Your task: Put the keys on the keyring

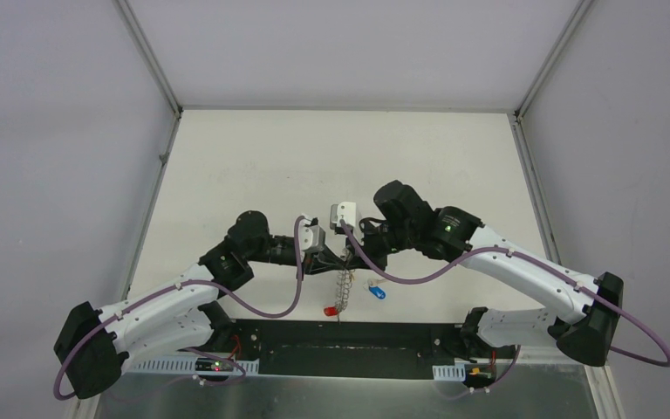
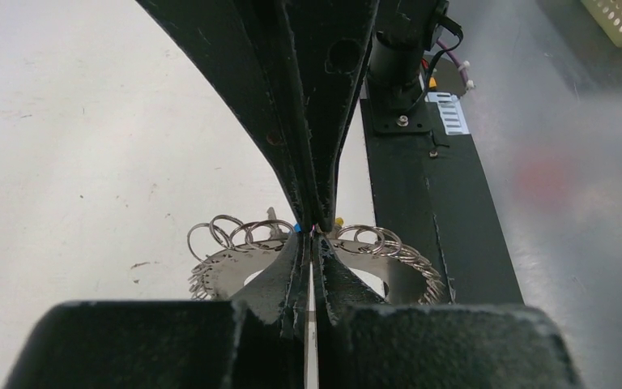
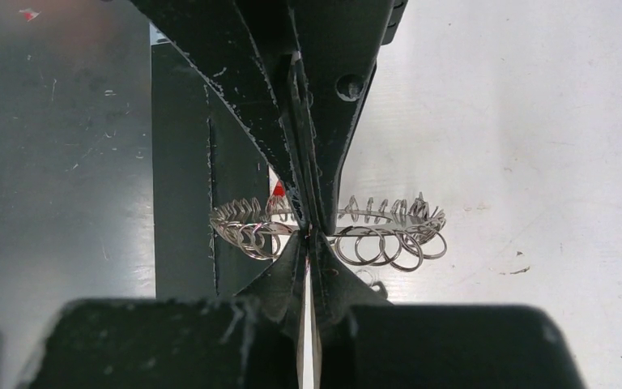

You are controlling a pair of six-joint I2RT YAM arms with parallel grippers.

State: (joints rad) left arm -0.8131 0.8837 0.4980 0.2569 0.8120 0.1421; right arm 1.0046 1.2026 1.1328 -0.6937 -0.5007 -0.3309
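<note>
Top external view: the blue-tagged key (image 1: 377,291) showed just right of the dangling keyring (image 1: 344,284) — the yellow-tagged key (image 2: 338,220) was only a speck past the left wrist's fingertips. The left gripper (image 2: 314,231) and right gripper (image 3: 308,231) each pinched tight on the keyring's wire over the white table (image 1: 253,157) — a red-tagged key (image 1: 331,311) sat nearby.
</note>
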